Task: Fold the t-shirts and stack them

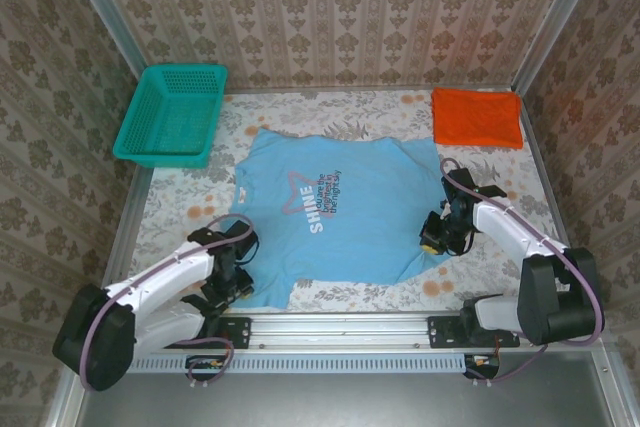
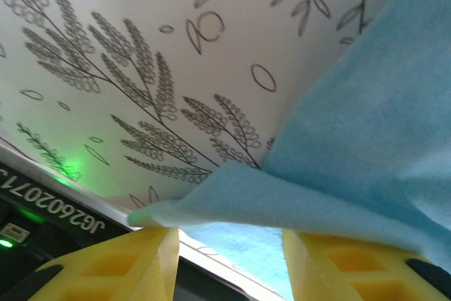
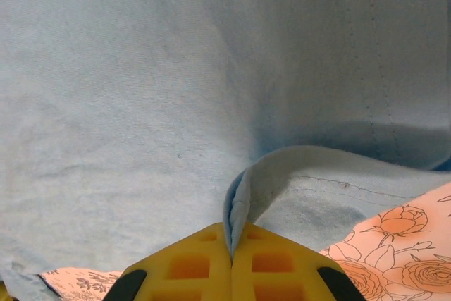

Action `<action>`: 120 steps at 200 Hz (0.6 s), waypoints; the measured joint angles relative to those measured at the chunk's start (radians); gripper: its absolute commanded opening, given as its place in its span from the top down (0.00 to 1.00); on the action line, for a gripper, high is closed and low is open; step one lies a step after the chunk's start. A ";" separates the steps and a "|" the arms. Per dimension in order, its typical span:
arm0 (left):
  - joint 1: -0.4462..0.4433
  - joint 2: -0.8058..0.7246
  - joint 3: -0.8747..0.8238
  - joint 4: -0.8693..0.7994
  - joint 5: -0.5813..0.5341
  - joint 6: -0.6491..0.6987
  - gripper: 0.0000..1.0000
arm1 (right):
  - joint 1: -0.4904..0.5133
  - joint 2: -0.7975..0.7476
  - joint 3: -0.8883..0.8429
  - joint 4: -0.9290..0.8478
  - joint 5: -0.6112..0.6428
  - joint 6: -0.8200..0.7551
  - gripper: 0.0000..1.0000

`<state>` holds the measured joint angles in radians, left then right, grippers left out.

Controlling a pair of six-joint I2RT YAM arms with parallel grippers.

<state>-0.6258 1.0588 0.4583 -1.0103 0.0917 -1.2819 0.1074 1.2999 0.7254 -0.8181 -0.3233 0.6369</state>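
The light blue t-shirt (image 1: 340,217) with its "SHINE" print lies spread flat in the middle of the table. The orange t-shirt (image 1: 477,117) rests folded at the far right corner. My left gripper (image 1: 228,282) is at the blue shirt's near left corner. In the left wrist view its yellow fingers (image 2: 151,248) stand apart, open, and the shirt's corner (image 2: 282,199) drapes across their tips. My right gripper (image 1: 433,237) is at the shirt's near right edge. In the right wrist view it (image 3: 231,234) is shut on a pinched fold of the blue hem (image 3: 243,188).
A teal mesh basket (image 1: 172,114) stands at the far left corner. The table wears a floral cover (image 1: 500,247), and patterned walls close it in on three sides. A metal rail (image 1: 340,327) runs along the near edge between the arm bases.
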 measured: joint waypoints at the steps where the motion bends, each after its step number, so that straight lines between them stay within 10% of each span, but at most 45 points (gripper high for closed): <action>1: -0.002 0.000 0.000 0.002 0.000 -0.002 0.56 | 0.000 0.000 0.000 0.000 0.000 -0.001 0.98; 120: -0.040 -0.010 0.010 0.040 -0.008 -0.126 1.00 | -0.032 -0.066 0.018 -0.024 -0.003 -0.035 1.00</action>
<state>-0.6659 1.0489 0.4683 -0.9699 0.0837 -1.4075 0.0750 1.2339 0.7429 -0.8421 -0.3264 0.6018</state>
